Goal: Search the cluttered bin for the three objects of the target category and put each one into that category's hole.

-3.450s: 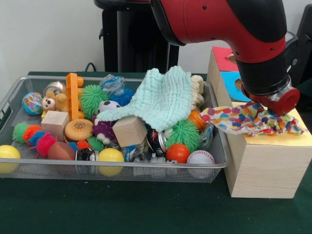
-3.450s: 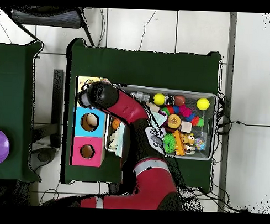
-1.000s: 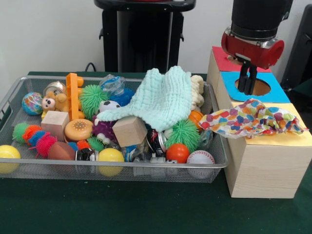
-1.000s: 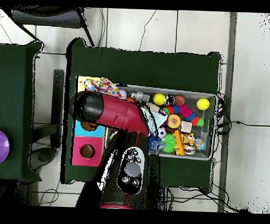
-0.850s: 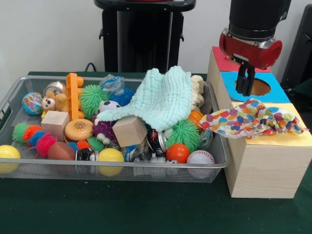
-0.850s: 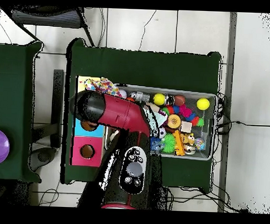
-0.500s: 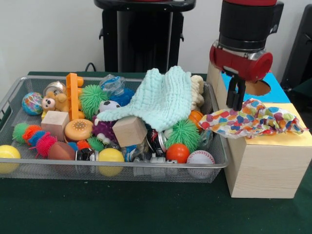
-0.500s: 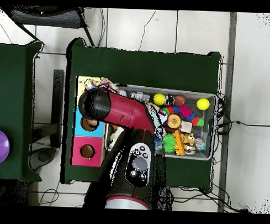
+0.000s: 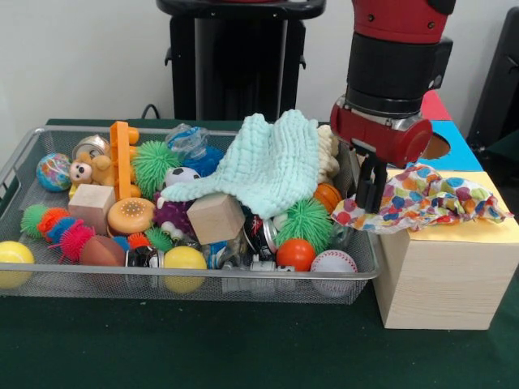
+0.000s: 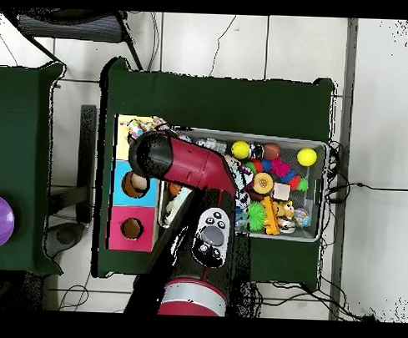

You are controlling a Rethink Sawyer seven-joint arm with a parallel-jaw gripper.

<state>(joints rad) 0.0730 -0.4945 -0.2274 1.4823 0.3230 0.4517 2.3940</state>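
While the red and black arm (image 9: 395, 49) hung down at the seam between the two fixtures, the green bench (image 9: 243, 348) carried a wire mesh bin (image 9: 243, 285) and, just beside it, a wooden sorting box (image 9: 442, 279) with yellow, blue and red panels on top.

Largest item in the bin: a mint knitted cloth (image 9: 272, 166), draped over the heap and likely hiding whatever lay beneath it. Its category is probably fabric.

Next, a patterned multicolour cloth (image 9: 422, 198) lay spread across the yellow panel, one corner hanging over the box edge toward the bin. It covered where that panel's hole would be, so it was judged to be resting on the box and not yet down the hole. The blue panel's hole (image 9: 436, 146) showed partly behind the arm.

Tool (image 9: 366, 194): two dark fingers hung close together with nothing between them, their tips just at the overhanging corner of the patterned cloth; contact could not be confirmed.

Smaller clutter around the mint cloth: wooden cube (image 9: 214, 217), green spiky ball (image 9: 306, 222), yellow ball (image 9: 184, 261), baseball (image 9: 333, 262), orange ball (image 9: 295, 253).
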